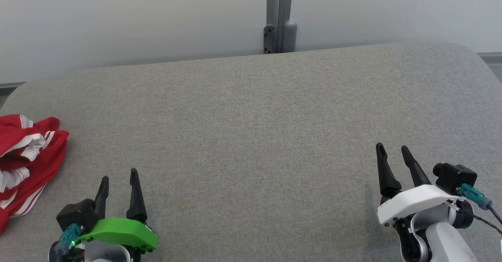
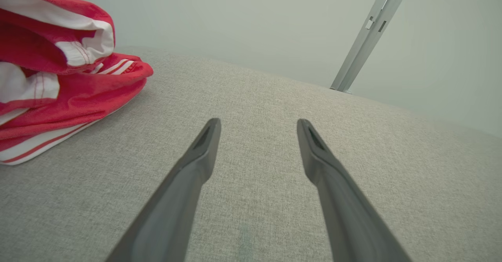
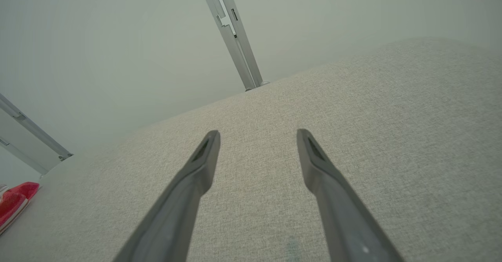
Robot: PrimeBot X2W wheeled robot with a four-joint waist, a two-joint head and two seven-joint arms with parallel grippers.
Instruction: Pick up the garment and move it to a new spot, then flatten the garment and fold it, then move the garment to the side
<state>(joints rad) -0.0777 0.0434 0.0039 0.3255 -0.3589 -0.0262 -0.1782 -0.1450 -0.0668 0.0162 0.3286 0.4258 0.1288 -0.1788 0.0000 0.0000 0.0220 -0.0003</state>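
The garment (image 1: 23, 164) is red with white stripes and lies crumpled at the left edge of the grey table (image 1: 255, 128). In the left wrist view the garment (image 2: 59, 73) sits at the upper left, apart from the fingers. A red corner of the garment (image 3: 13, 203) peeks in at the far left of the right wrist view. My left gripper (image 1: 119, 177) stands open near the front left, to the right of the garment, with nothing between its fingers. At the front right my right gripper (image 1: 394, 148) is open and holds nothing.
A pale wall with a grey metal post (image 1: 279, 17) runs behind the table's rounded far edge. The grey cloth surface stretches bare between the two grippers and to the back.
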